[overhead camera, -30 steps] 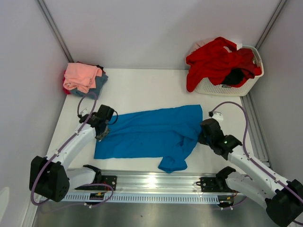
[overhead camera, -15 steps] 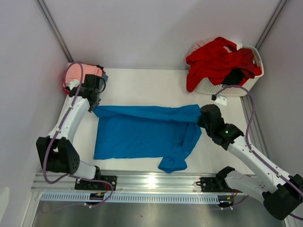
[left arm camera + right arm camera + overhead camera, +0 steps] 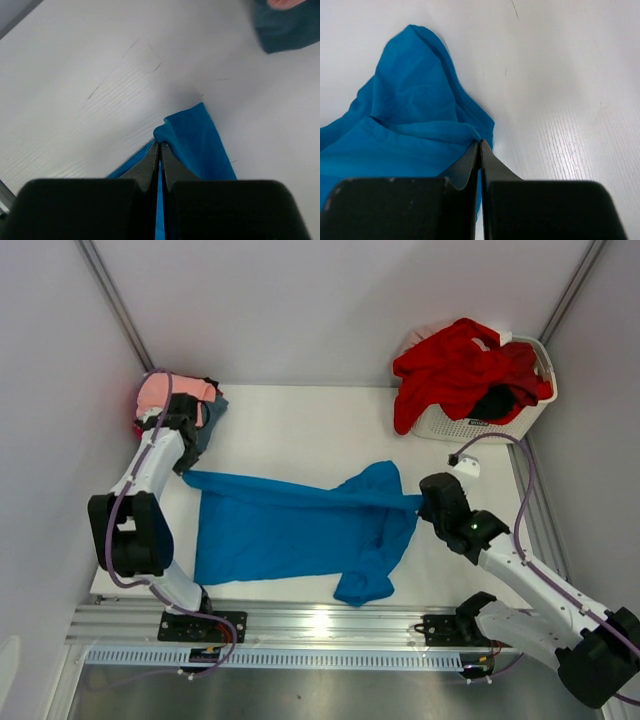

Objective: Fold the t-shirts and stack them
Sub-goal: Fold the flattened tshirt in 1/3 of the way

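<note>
The bright blue t-shirt (image 3: 290, 525) lies stretched across the table's middle, its top edge pulled taut between my two grippers. My left gripper (image 3: 183, 468) is shut on its far left corner (image 3: 192, 140), near the stack. My right gripper (image 3: 425, 502) is shut on its right edge (image 3: 415, 125). A bump of cloth rises just left of the right gripper, and a sleeve hangs toward the near edge. A stack with a salmon pink tee (image 3: 170, 392) on top of a slate blue one (image 3: 210, 412) sits at the far left. Red (image 3: 455, 365) and black (image 3: 492, 400) tees fill the basket.
The white slatted basket (image 3: 470, 425) stands at the far right corner. Grey walls close in on both sides. A metal rail (image 3: 320, 625) runs along the near edge by the arm bases.
Both grippers have pulled the blue tee's top edge, the left arm swinging far back toward the stack. The right side of the cloth has bunched up into a bump.
</note>
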`<state>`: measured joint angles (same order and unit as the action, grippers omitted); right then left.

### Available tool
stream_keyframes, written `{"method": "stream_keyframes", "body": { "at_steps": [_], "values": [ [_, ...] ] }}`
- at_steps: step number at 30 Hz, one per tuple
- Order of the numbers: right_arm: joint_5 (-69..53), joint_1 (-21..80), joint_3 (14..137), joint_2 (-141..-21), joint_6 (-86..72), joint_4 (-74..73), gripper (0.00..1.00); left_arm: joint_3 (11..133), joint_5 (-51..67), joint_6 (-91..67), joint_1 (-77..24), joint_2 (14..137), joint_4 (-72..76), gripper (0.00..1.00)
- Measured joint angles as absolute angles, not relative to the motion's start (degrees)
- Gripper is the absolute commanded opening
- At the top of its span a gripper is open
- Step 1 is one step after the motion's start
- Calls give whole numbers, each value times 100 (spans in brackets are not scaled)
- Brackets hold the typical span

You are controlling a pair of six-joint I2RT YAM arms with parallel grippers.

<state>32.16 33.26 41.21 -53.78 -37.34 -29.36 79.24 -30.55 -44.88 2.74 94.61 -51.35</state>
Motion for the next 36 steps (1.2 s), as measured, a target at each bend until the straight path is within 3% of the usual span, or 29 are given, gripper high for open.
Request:
{"method": "stream_keyframes", "body": {
  "at_steps": [6,16,30,32,34,35,36],
  "values": [
    [3212,3328,4010,-5695,-3924,-2936,0,7019,-2823,-4453,187,9308,-5061,0],
    [3052,3328,3854,-5749,-4128,-2943,0,6254,-2366,-4630,-285,8545,-5111,0],
    [2648,3588,3363,-6335,-4506,-2814,0,5553,-2357,-5153,-397,8396,-5216,0],
    [2648,3592,3332,-6337,-4506,-2746,17,5544,-2379,-5223,-397,8390,-5242,3],
    [2661,3594,3310,-6337,-4543,-2681,37,5522,-2375,-5253,-395,8385,-5242,13],
    [2685,3592,3310,-6342,-4567,-2676,43,5509,-2366,-5249,-392,8381,-5240,29],
    [2716,3594,3310,-6342,-4574,-2670,49,5500,-2351,-5236,-384,8379,-5249,39]
  ]
}}
